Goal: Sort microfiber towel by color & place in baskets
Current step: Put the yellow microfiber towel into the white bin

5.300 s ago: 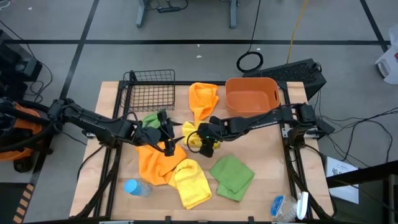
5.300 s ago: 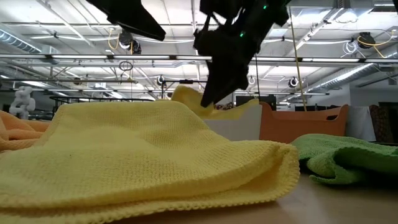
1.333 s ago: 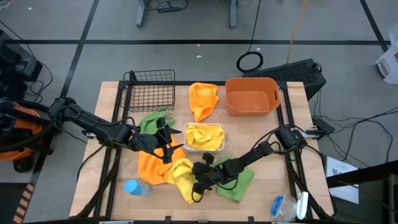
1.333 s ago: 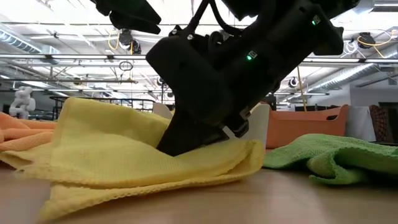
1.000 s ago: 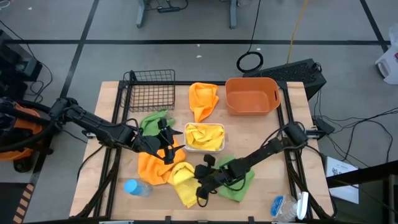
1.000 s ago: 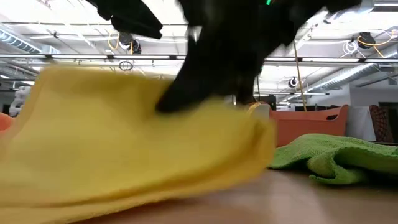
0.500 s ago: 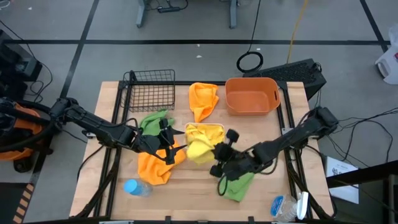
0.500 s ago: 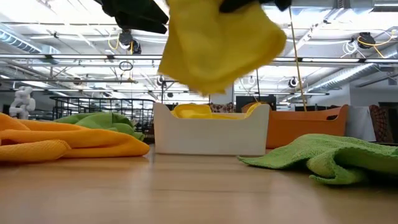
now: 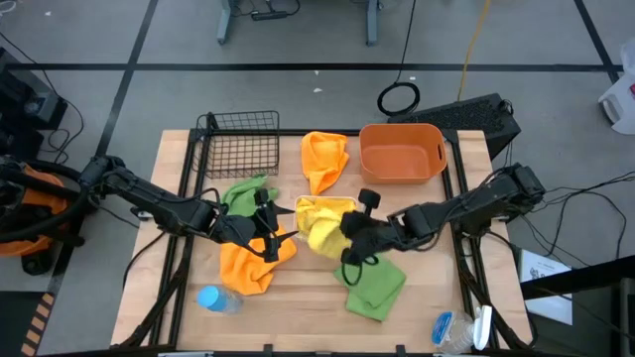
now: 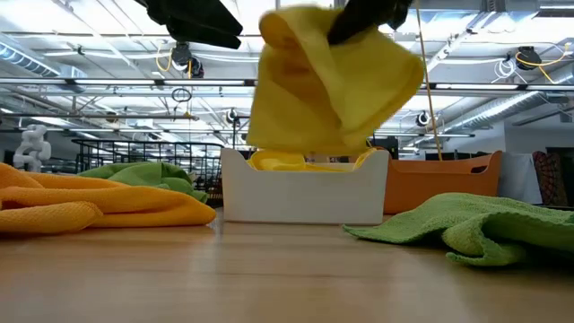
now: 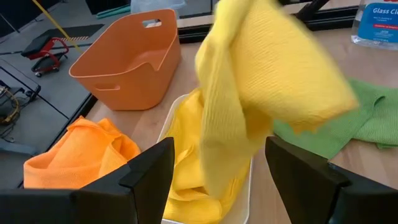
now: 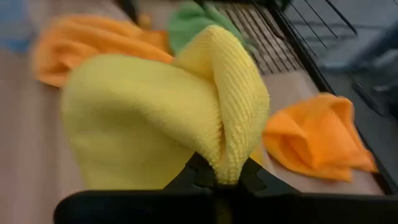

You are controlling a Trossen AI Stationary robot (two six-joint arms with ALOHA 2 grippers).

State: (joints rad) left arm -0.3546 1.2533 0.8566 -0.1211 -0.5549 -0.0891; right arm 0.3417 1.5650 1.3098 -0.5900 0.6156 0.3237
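Pinching a yellow ribbed microfiber towel (image 9: 323, 236) between fingers pressed tight on the cloth, the right gripper (image 9: 349, 230) holds it in the air at the table's centre, over the 3 o'clock end of the shallow white rectangular tray (image 9: 353, 211). In the low view the towel hangs just above the tray's rim, and a second yellow cloth (image 11: 196, 155) already lies inside the tray. The left gripper (image 9: 270, 236) waits just at 9 o'clock of the tray, jaws spread and holding nothing, above an orange microfiber towel (image 9: 244, 266) that lies on the wood. A green towel (image 9: 241, 192) lies at 10 o'clock of the tray, beside the black wire-mesh basket (image 9: 241, 142). Another orange towel (image 9: 324, 159) lies at 12 o'clock, and the orange plastic tub with handles (image 9: 401, 151) stands at 1 o'clock. One more green towel (image 9: 374, 287) lies flat at 5 o'clock.
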